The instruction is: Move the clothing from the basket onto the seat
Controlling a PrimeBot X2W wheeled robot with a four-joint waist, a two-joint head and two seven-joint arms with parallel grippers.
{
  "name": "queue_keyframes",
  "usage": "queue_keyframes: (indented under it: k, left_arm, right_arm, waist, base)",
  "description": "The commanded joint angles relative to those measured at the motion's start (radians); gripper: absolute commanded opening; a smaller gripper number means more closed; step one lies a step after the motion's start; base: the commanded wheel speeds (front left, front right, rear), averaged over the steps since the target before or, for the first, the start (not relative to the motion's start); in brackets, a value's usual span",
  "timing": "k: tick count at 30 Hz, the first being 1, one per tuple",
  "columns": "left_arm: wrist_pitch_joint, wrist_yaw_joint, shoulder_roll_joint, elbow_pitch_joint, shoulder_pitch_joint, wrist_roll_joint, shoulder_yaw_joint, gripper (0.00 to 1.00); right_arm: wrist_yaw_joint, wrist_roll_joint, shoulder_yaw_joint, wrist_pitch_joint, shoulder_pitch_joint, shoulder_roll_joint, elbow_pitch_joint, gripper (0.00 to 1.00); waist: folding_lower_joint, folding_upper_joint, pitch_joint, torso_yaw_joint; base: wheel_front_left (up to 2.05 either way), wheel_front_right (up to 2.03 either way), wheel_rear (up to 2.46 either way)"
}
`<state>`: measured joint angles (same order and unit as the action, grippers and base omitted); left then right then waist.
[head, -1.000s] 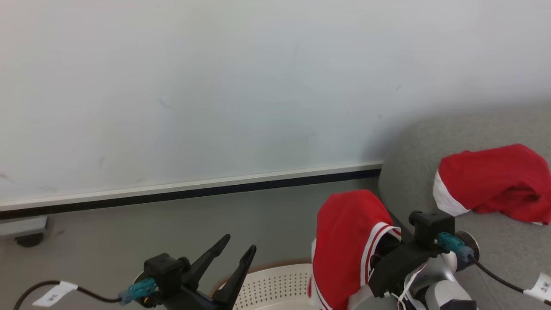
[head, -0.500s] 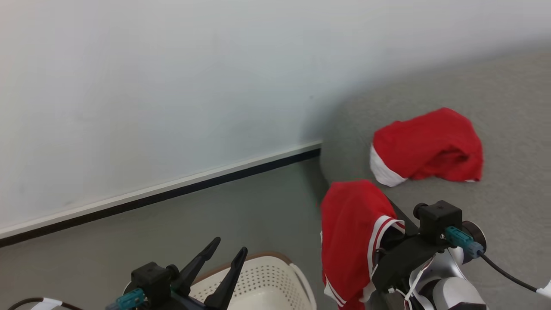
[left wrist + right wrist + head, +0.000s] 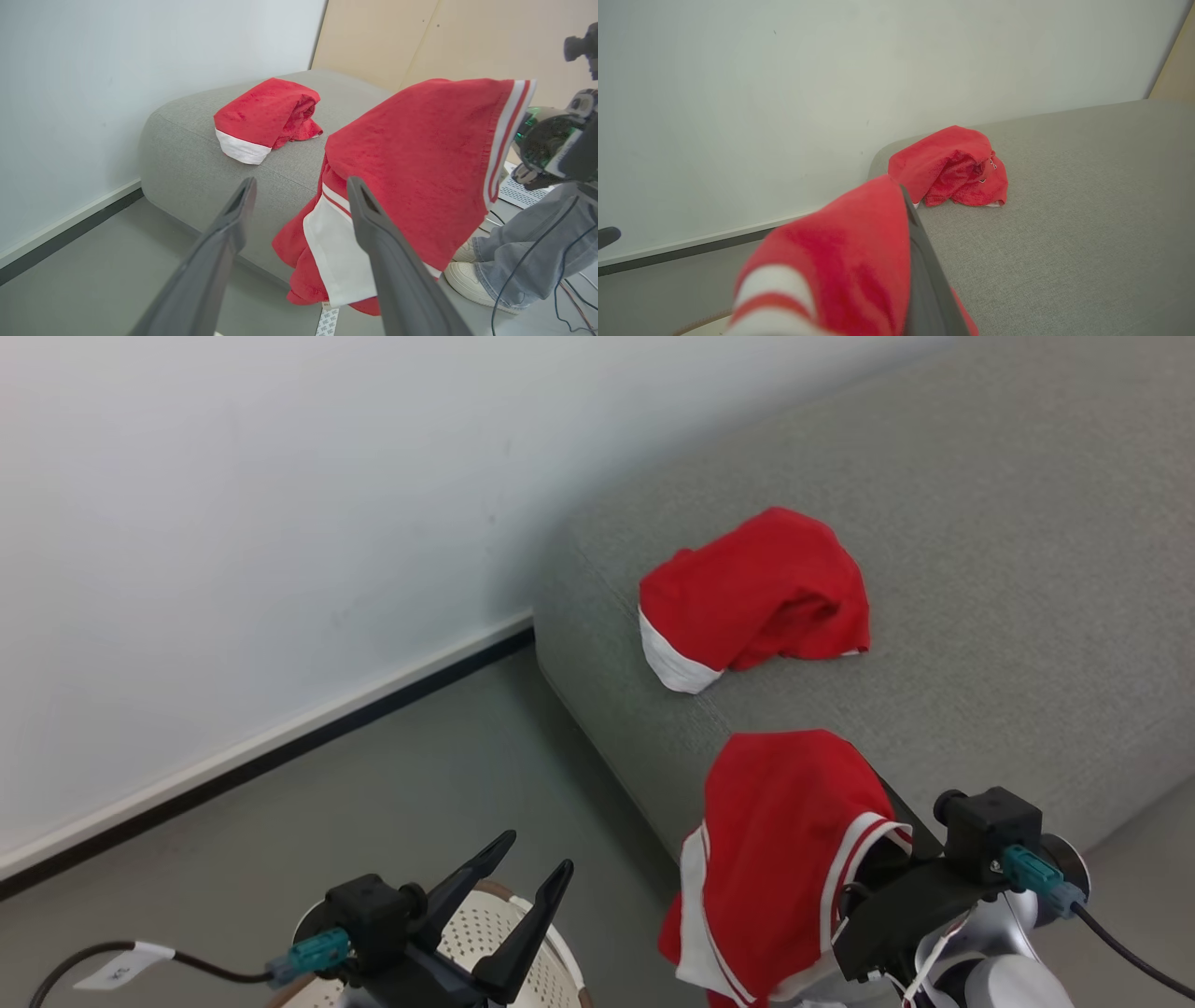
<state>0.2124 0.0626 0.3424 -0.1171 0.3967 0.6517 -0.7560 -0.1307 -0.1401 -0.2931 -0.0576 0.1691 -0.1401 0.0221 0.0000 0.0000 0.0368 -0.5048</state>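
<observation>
At lower right, the right gripper (image 3: 896, 812) holds a bright red, white-striped fabric garment (image 3: 784, 840) near the light grey woven sofa (image 3: 980, 616); at lower left, the left gripper (image 3: 537, 854) gapes wide.

The red garment (image 3: 775, 821) drapes over the right gripper (image 3: 878, 196), hiding most of its fingers (image 3: 924, 270); the basket (image 3: 471, 933) is cut off at the bottom edge, behind the left gripper (image 3: 537, 851)

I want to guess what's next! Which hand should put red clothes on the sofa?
Right. Its hand holds a red garment right beside the sofa; the left hand is open and empty by the basket.
</observation>
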Motion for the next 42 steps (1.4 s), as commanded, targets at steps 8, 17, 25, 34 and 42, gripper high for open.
queue_keyframes:
  k: [8,17,25,34,42]
  left_arm:
    - [-0.012,0.031,-0.001,-0.035,0.063,-0.011,-0.029,1.00]
    - [-0.011,0.038,0.003,-0.051,0.084,-0.014,-0.043,1.00]
    - [-0.036,0.007,0.025,0.005,0.076,-0.044,-0.059,1.00]
    - [-0.101,-0.027,0.065,0.187,0.126,-0.127,-0.094,1.00]
    - [-0.134,-0.056,0.108,0.361,0.161,-0.202,-0.100,1.00]
  right_arm:
    - [0.000,0.036,0.034,0.018,-0.040,0.038,0.034,0.00]
    - [0.000,0.000,0.026,0.000,0.007,0.058,0.028,0.00]
    - [0.000,-0.085,0.045,-0.063,0.227,-0.024,-0.043,0.00]
    - [0.000,-0.217,0.177,-0.110,0.624,-0.200,-0.206,0.00]
    - [0.000,-0.265,0.322,-0.168,0.930,-0.361,-0.386,0.00]
  waist:
    - [0.0000,0.0000,0.087,-0.050]
    - [0.0000,0.0000,0.112,-0.051]
    - [0.0000,0.0000,0.187,-0.027]
    - [0.0000,0.0000,0.381,0.084]
    - [0.0000,0.0000,0.533,0.193]
  base:
    - [0.00,0.00,0.00]
    - [0.00,0.00,0.00]
    - [0.00,0.00,0.00]
    - [0.00,0.00,0.00]
    - [0.00,0.00,0.00]
